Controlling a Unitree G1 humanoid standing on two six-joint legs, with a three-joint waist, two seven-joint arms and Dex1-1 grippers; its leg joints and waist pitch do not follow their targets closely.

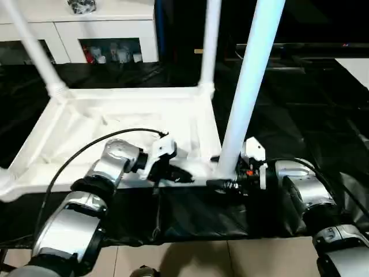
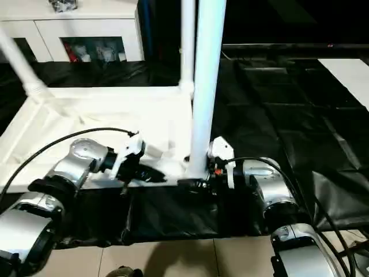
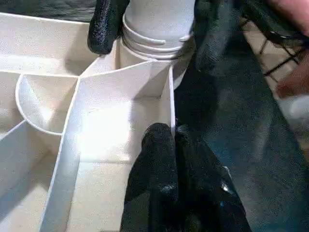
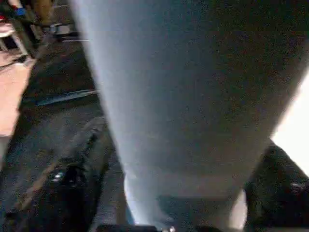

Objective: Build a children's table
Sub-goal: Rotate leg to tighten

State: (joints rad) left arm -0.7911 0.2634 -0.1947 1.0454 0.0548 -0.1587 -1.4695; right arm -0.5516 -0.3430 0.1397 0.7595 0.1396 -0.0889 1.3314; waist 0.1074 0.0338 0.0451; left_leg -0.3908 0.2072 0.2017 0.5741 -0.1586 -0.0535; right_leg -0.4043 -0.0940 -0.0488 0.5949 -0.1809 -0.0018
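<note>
Seating: near-corner leg (image 1: 248,86) in its socket, three legs up
Left pincer (image 1: 183,175): closed on a rib
Right pincer (image 1: 222,184): straddling the leg, grip unclear
Left: fourth leg

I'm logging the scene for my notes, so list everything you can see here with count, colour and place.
Table top: one, white, upside down on the black sheet, ribs facing up.
Legs: three, white, standing in corner sockets; the near one by the right arm, two at the far corners.
Floor sheet: one, black, under the table.
Cabinet: one, white, at the back, small items behind its glass.
Left hand: black fingers, shut on a rib at the top's near edge.
Right hand: black fingers, either side of the near leg's base.
</note>
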